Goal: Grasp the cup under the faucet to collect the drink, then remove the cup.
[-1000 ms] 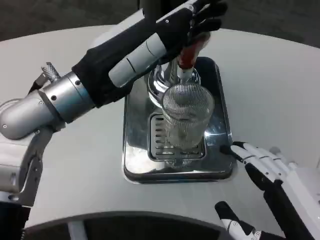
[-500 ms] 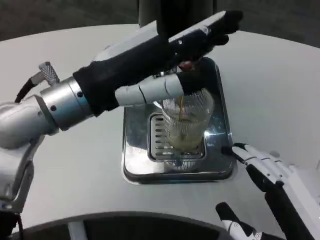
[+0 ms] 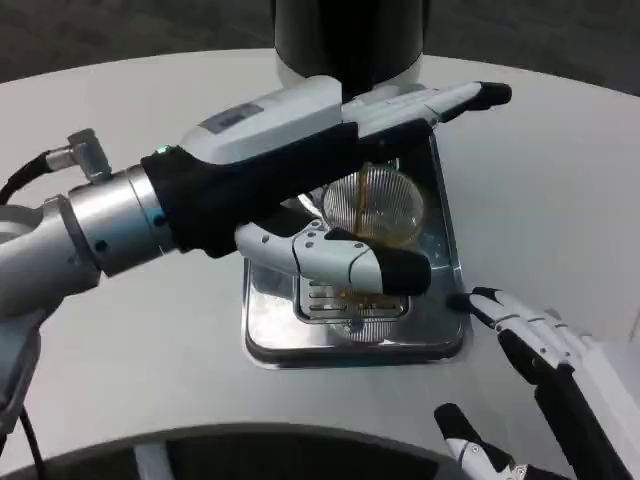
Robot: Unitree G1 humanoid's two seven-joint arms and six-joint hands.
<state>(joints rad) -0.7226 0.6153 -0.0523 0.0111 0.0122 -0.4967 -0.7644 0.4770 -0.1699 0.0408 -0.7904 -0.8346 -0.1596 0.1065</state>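
Reaching across from the table's left edge, the left hand [image 3: 330, 140] lies over the metal tray [image 3: 445, 300], its white back turned up and its fingers [image 3: 470, 97] stretched out flat toward the tray's far right corner. They look spread and open, though whatever lies beneath the palm is hidden. Its thumb [image 3: 345, 262] juts out lower down, crossing the front of the cup [image 3: 385, 205]; I cannot tell whether it touches the glass.

The cup is a ribbed clear glass standing on the slotted grate [image 3: 345, 305] in the middle of the tray, partly covered by the hand. Brown drink shows inside it, and a thin stream falls into it from above. A dark round dispenser body [image 3: 350, 35] rises at the tray's far edge.

At the table's near right corner, the right hand [image 3: 545, 345] hovers with its black-and-white fingers apart, holding nothing. Its fingertips [image 3: 480, 297] appear just beside the tray's near right corner, apart from the cup.
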